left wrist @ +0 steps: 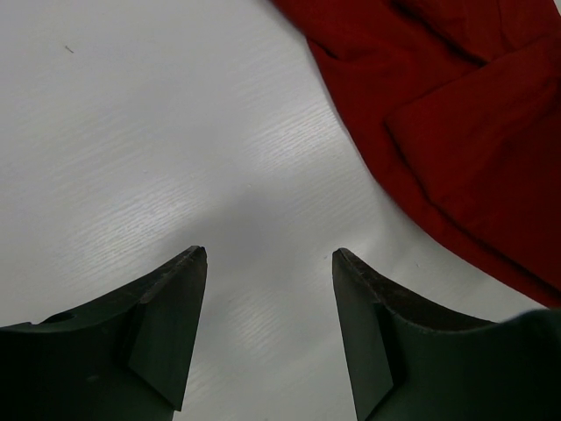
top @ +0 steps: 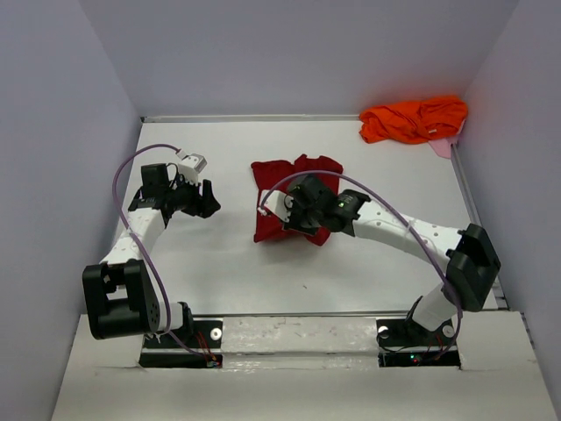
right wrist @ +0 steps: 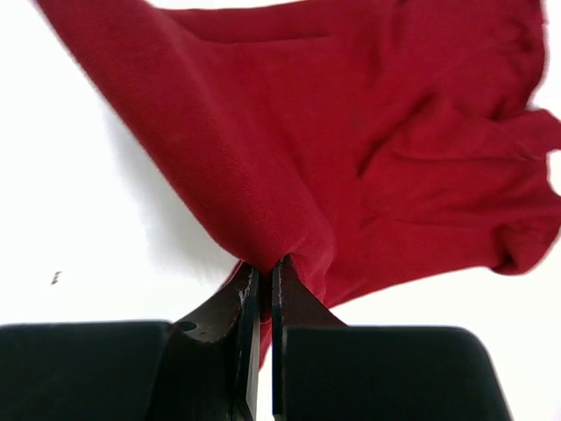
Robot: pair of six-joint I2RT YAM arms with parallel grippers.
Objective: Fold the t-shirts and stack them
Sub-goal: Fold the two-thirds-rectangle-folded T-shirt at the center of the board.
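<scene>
The dark crimson red t-shirt (top: 285, 180) lies bunched in the middle of the table. My right gripper (top: 294, 206) is over its near part and is shut on a fold of its cloth (right wrist: 289, 175), pinched between the jaws and lifted a little. My left gripper (top: 206, 200) is open and empty, to the left of the shirt; the left wrist view shows its fingers (left wrist: 175, 298) apart over bare table, with the red shirt's edge (left wrist: 456, 123) ahead to the right. The bright orange t-shirt (top: 412, 118) lies crumpled at the far right corner.
A bit of pink cloth (top: 443, 146) pokes out under the orange shirt. Grey walls stand on the left, back and right of the white table (top: 219, 263). Purple cables loop over both arms.
</scene>
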